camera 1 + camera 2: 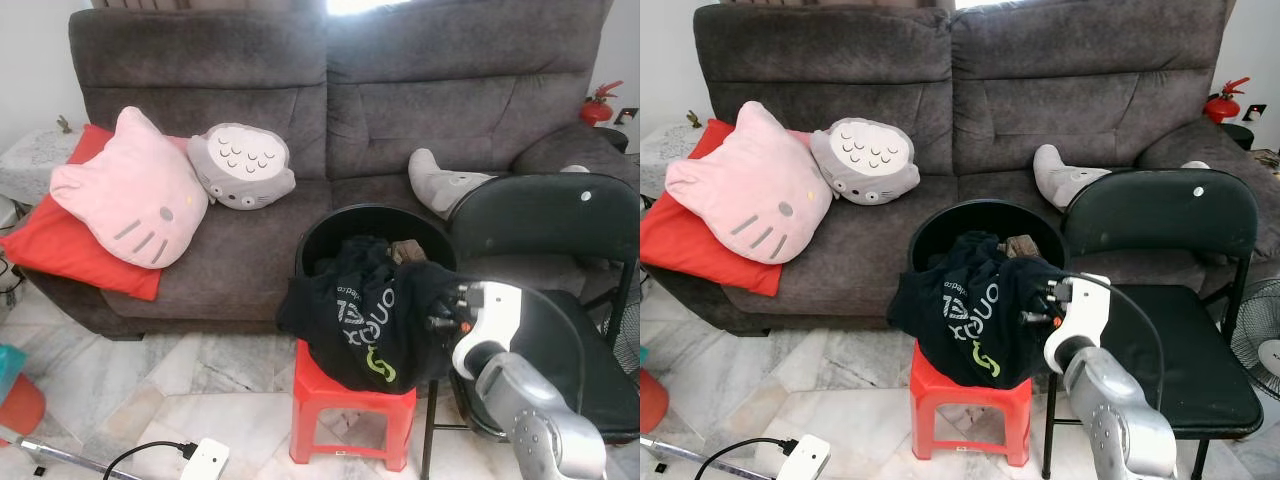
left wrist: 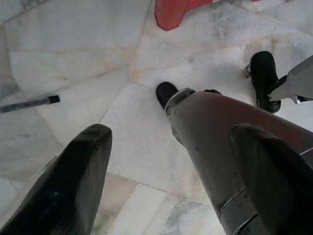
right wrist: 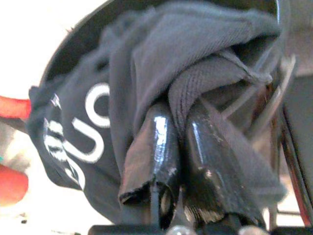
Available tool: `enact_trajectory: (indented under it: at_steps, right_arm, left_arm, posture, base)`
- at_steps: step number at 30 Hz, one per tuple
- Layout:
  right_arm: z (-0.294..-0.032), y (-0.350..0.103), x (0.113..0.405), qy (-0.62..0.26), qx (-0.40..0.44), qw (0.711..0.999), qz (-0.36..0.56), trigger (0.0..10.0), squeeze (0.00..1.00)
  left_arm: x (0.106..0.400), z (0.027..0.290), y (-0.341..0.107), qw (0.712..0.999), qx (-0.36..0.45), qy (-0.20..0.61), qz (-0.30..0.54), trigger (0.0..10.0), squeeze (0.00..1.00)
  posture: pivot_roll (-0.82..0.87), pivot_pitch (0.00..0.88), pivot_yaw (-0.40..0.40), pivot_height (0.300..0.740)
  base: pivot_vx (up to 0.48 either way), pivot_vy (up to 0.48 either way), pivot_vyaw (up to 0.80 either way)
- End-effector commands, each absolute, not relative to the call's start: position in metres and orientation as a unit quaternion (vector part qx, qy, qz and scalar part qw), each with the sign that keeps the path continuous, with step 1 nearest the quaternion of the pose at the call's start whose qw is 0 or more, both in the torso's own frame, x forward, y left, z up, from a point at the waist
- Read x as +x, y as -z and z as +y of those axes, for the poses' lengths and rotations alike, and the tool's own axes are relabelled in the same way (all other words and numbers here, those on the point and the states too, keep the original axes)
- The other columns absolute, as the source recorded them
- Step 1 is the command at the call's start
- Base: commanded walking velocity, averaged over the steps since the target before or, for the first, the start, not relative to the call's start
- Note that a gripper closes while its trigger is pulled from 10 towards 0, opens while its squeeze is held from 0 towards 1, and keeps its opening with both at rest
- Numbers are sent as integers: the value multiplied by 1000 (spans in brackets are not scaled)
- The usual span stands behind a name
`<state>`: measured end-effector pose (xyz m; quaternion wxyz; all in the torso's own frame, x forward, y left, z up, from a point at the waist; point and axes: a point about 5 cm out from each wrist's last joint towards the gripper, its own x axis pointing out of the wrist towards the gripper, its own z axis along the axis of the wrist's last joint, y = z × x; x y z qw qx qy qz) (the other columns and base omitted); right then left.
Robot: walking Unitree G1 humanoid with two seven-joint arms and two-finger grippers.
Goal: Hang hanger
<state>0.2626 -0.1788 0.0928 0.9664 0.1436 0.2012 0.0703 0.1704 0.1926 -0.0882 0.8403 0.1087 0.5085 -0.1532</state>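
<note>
Dark grey fabric sofa (image 1: pixel 340 110) behind. Black folding metal chair (image 1: pixel 1170 300) at right. Black round laundry bucket (image 1: pixel 985 228) sits on red plastic stool (image 1: pixel 965 395), black T-shirt with white lettering (image 1: pixel 975 310) draped over its rim. Right gripper (image 3: pixel 178 147) pinched narrow on a fold of that T-shirt. Left gripper (image 2: pixel 171 161) spread wide over marble floor (image 2: pixel 83 63), holding nothing. Can't make out a hanger.

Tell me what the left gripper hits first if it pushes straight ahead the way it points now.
The left gripper hangs open, pointing down. Straight ahead lies the marble floor, though the robot's own leg crosses close between the fingers and may be met first; depth is unclear.
</note>
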Motion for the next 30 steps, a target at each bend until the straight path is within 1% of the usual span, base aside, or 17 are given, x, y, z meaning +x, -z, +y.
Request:
enact_trajectory:
  at_steps: [1, 3, 4, 7, 8, 9, 10, 11, 12, 13, 24, 25, 26, 27, 28, 29, 30]
  right_arm:
    - [-184, -84, 260, -46, 150, 964, 215, 10000, 0]
    - [-187, -80, 259, -34, 151, 963, 220, 10000, 0]
    - [-190, -75, 257, -24, 156, 960, 229, 10000, 180]
    - [-191, -72, 255, -25, 157, 960, 232, 10000, 216]
    - [-190, -71, 254, -25, 157, 959, 235, 10000, 898]
    - [-190, -70, 253, -24, 154, 959, 237, 10000, 863]
    - [-190, -70, 253, -24, 153, 959, 237, 10000, 737]
    - [-190, -70, 253, -23, 151, 959, 237, 10000, 737]
    - [-191, -70, 253, -22, 151, 960, 235, 10000, 329]
    - [-191, -70, 253, -18, 150, 961, 233, 10000, 0]
    - [-207, -64, 251, 47, 145, 959, 239, 10000, 0]
    - [-208, -64, 251, 49, 144, 960, 236, 10000, 600]
    - [-209, -64, 252, 53, 144, 960, 234, 10000, 855]
    - [-209, -64, 252, 57, 143, 960, 233, 10000, 855]
    - [-210, -64, 252, 62, 141, 960, 232, 10000, 812]
    - [-211, -64, 253, 65, 140, 960, 232, 10000, 325]
    - [-211, -63, 253, 66, 140, 960, 233, 10000, 0]
  left_arm:
    - [171, 197, 88, 837, 115, 151, 512, 10000, 0]
    - [171, 197, 88, 837, 115, 151, 512, 10000, 0]
    - [171, 197, 88, 837, 115, 152, 512, 10000, 0]
    - [171, 196, 88, 837, 115, 152, 513, 10000, 0]
    - [171, 197, 88, 837, 115, 153, 513, 10000, 0]
    - [171, 197, 88, 837, 115, 153, 513, 10000, 0]
    - [170, 196, 88, 837, 115, 153, 513, 10000, 0]
    - [170, 196, 88, 837, 116, 154, 513, 10000, 0]
    - [170, 196, 88, 837, 116, 154, 513, 10000, 0]
    - [170, 196, 88, 837, 116, 154, 513, 10000, 0]
    - [171, 196, 88, 837, 116, 154, 513, 10000, 0]
    - [171, 196, 88, 837, 116, 154, 513, 10000, 0]
    - [171, 196, 88, 836, 116, 154, 513, 10000, 0]
    - [171, 196, 88, 836, 116, 154, 513, 10000, 0]
    - [171, 196, 88, 837, 116, 154, 513, 10000, 0]
    - [171, 196, 88, 837, 116, 154, 513, 10000, 0]
    - [171, 196, 88, 836, 116, 154, 513, 10000, 0]
  posture:
    - [-92, 0, 50, 740]
    - [-92, 0, 50, 740]
    - [-90, 0, 49, 740]
    - [-90, 0, 49, 740]
    - [-92, 0, 50, 740]
    - [-92, 0, 50, 740]
    - [-91, 0, 49, 740]
    - [-91, 0, 49, 740]
    - [-91, 0, 49, 740]
    - [-90, 0, 48, 740]
    - [-91, 0, 47, 740]
    - [-91, 0, 47, 740]
    - [-89, 0, 46, 740]
    - [-89, 0, 46, 740]
    - [-89, 0, 46, 740]
    - [-89, 0, 46, 740]
    - [-89, 0, 46, 740]
  base:
    - [0, 0, 0]
    - [0, 0, 0]
    - [0, 0, 0]
    - [0, 0, 0]
    - [0, 0, 0]
    - [0, 0, 0]
    - [0, 0, 0]
    - [0, 0, 0]
    - [0, 0, 0]
    - [0, 0, 0]
    - [0, 0, 0]
    - [0, 0, 0]
    - [0, 0, 0]
    - [0, 0, 0]
    - [0, 0, 0]
    - [0, 0, 0]
    - [0, 0, 0]
